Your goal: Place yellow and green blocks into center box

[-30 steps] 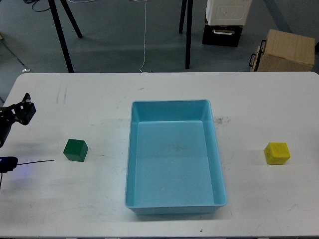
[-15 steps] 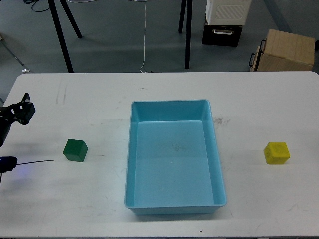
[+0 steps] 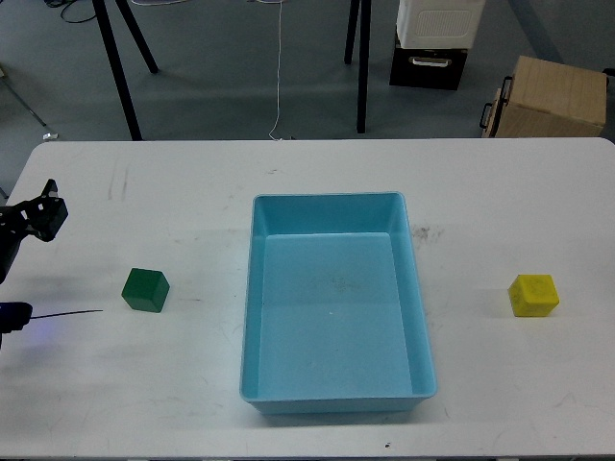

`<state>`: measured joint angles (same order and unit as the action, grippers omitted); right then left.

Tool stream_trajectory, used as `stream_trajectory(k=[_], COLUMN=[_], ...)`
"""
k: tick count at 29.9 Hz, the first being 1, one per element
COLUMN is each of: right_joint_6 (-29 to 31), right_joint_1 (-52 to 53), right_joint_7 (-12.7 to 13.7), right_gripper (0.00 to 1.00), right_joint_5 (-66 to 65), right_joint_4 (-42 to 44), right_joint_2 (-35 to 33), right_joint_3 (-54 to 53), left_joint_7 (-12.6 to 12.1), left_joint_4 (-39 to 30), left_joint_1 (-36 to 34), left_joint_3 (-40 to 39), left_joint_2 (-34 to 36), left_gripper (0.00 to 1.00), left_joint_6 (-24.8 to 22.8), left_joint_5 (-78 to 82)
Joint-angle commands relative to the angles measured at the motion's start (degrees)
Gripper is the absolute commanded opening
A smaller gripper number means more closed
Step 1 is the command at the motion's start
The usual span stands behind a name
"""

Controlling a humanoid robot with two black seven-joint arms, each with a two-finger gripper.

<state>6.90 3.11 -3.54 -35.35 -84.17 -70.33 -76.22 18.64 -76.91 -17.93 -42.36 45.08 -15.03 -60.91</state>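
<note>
A light blue box (image 3: 415,288) stands in the middle of the white table (image 3: 192,192) and holds nothing. A green block (image 3: 145,289) sits on the table to the left of the box. A yellow block (image 3: 533,294) sits to the right of the box. My left gripper (image 3: 40,215) shows at the far left edge, above and left of the green block, well apart from it. It is small and dark, so its fingers cannot be told apart. My right gripper is out of view.
A thin dark strand sticks out from a dark part of my arm over the table at the left edge, below my left gripper. Beyond the table's far edge are black stand legs (image 3: 120,72), a wooden cabinet (image 3: 553,96) and a white and black case (image 3: 437,38) on the floor.
</note>
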Motion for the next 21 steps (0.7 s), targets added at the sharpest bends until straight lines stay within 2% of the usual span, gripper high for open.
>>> stream_trajectory(k=[1, 7, 11, 15, 21], right_joint_6=[-1.97, -2.16, -1.89, -1.80, -1.80], right_joint_1=[0.14, 0.23, -0.12, 0.40, 2.25], right_joint_7=[-0.59, -1.21, -4.28, -4.81, -4.81], right_gripper=[0.99, 0.99, 0.99, 0.99, 0.99], right_joint_5=[0.01, -0.16, -1.65, -12.95, -29.15], right_joint_4=[-0.03, -0.55, -4.16, -5.39, -5.74], right_joint_2=[1.25, 0.90, -4.00, -9.64, -11.40], right_joint_3=[-1.65, -1.04, 0.89, 7.39, 14.78], left_joint_7=[0.00, 0.00, 0.00, 0.00, 0.00], left_joint_4=[0.00, 0.00, 0.00, 0.00, 0.09], left_joint_1=[0.00, 0.09, 0.00, -0.09, 0.00], left_joint_3=[0.00, 0.00, 0.00, 0.00, 0.09], left_joint_2=[0.00, 0.18, 0.27, 0.27, 0.18], left_gripper=[1.00, 1.00, 1.00, 1.00, 1.00], left_joint_6=[0.00, -0.18, -0.18, -0.09, -0.09], left_joint_5=[0.00, 0.00, 0.00, 0.00, 0.09])
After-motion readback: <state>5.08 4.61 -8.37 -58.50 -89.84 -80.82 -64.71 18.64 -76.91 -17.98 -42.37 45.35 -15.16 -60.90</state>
